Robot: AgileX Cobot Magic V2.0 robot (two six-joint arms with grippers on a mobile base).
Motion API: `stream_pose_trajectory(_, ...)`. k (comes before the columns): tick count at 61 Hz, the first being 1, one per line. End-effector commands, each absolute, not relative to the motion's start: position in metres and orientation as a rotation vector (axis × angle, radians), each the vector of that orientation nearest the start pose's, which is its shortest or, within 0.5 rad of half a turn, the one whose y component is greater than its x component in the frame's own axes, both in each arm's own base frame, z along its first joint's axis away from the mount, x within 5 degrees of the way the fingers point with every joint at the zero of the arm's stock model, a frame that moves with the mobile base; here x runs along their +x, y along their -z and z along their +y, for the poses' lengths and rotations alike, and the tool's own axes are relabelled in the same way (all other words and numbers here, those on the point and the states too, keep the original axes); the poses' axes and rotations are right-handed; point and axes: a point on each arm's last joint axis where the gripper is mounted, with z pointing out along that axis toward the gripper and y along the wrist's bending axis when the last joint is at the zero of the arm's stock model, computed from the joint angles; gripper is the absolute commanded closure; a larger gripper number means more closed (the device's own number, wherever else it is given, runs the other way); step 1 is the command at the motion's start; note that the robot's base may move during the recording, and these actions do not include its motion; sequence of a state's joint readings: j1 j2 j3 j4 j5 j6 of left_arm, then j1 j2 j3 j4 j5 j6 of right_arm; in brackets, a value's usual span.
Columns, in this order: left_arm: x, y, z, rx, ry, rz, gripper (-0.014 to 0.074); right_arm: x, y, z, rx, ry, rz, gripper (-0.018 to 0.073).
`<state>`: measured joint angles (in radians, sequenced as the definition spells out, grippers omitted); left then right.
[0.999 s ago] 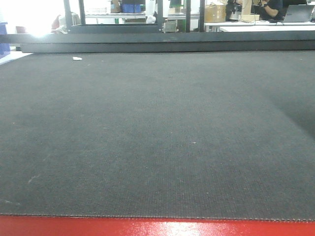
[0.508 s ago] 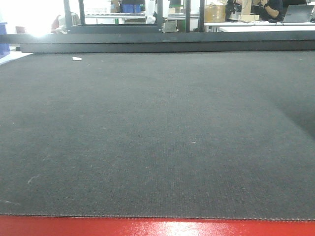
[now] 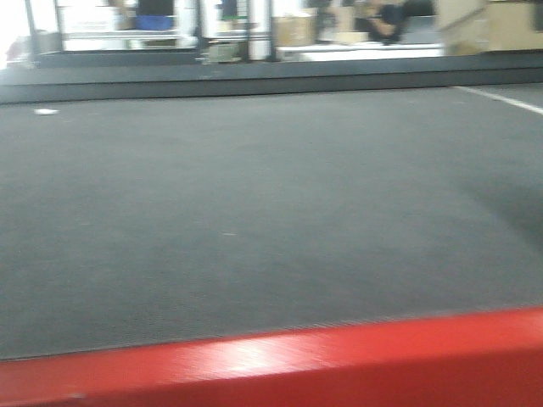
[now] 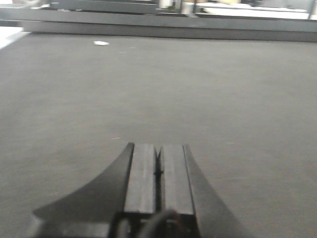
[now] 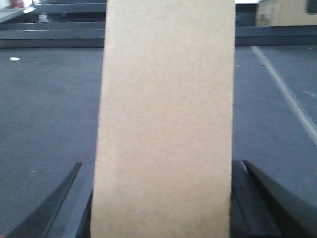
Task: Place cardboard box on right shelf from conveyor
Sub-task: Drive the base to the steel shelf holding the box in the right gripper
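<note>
Gripping cardboard box (image 5: 166, 99) in right gripper (image 5: 161, 164), risking a slip during transfer.
Front view: showing only blurred, tilted conveyor (image 3: 254, 212), no box, no right shelf in sight. Left wrist: left gripper (image 4: 157, 148) hovering over belt, pinched closed, empty. Right wrist: clamping tall box low down, likely inviting tipping, twisting loose, or clipping right shelf on approach.

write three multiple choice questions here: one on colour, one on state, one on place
1. The conveyor's front edge strip is: A) red B) yellow C) blue
2. The left end effector is: A) wide open B) shut on a carton C) shut, empty
3. The cardboard box is: A) flat on the conveyor B) in the left end effector C) between the right end effector's fingers
1 A, the front view shows it red; 2 C, its fingers meet with nothing between; 3 C, fingers flank it on both sides.
</note>
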<state>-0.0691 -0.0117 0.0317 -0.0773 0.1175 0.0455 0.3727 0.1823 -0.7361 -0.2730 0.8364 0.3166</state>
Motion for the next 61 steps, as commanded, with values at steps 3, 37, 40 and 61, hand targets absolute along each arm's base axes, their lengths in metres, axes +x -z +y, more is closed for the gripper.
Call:
stream_pose_trajectory(3,0.0558,-0.1986,-0.0042,0.027,0.088,1.527,0.0713,0.0120,-0.3799,-0.0147,-0.076,-0.184,1.635,0.0344)
stream_pose_trajectory(37,0.0558,-0.1986,-0.0042,0.027,0.088,1.527,0.0713,0.0120,-0.3799,-0.0147,-0.076,-0.184,1.635,0.0344)
stream_pose_trajectory(40,0.0558,-0.1986,-0.0042,0.027,0.088,1.527,0.0713,0.0120,-0.3799,-0.0147,-0.076,-0.184,1.635,0.0344)
stream_pose_trajectory(61,0.0558,-0.1986,-0.0042,0.027,0.088,1.527,0.0713,0.0120,-0.3799,-0.0147,-0.076,-0.184,1.635,0.0344)
